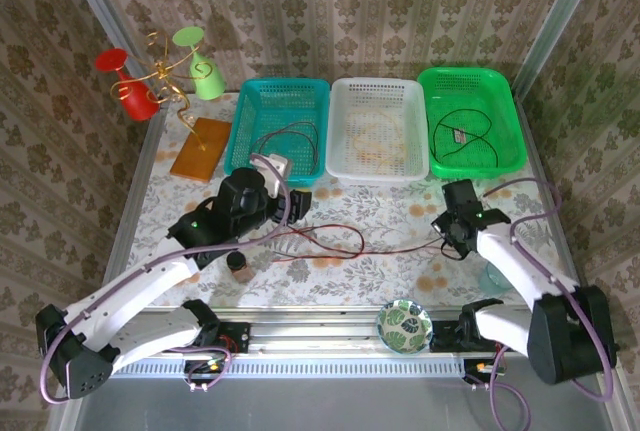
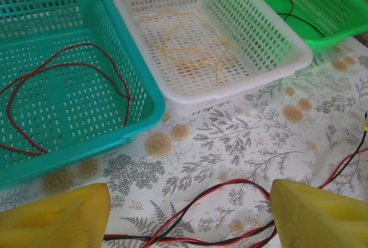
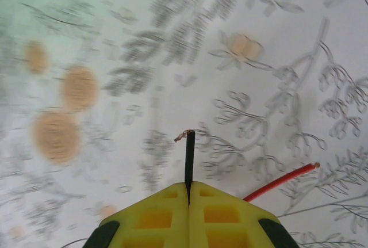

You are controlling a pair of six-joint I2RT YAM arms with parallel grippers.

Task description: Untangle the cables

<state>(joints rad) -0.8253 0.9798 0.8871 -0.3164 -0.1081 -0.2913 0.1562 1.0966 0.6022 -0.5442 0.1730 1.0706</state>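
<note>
- Since the table [image 1: 400, 206] is the biggest thing here, I start with it: its flowered cloth lies close beneath my right gripper and well below my left.
- Beyond my left gripper [image 2: 190, 208] stand the teal basket [image 2: 86, 144], the white basket [image 2: 253, 29] and the green basket [image 2: 339, 39] in a row. Each holds one wire: a sorted red cable [image 2: 80, 44], a yellow cable [image 2: 198, 64] and a sorted black cable [image 2: 286, 3].
- My left gripper hangs with its fingers wide apart, gripping nothing.
- The loose tangle [image 2: 230, 182] of red and black wire lies on the cloth directly below and between those fingers.
- My right gripper [image 3: 189, 186] is clamped tight on the black cable [image 3: 189, 156]. Its frayed tip pokes out just ahead of my fingertips.
- The red cable [image 3: 282, 180] lies on the cloth just to the right of those fingertips, free of them.
- These wires look light, limp and smooth-skinned to me. I expect them to trail and slide rather than hold a shape, and a hard pull from one end could tighten a crossing.
- I judge the sound grip to be near an end, as my right has it. My left is best placed to pinch the red strand below it, close to where the two cross.
</note>
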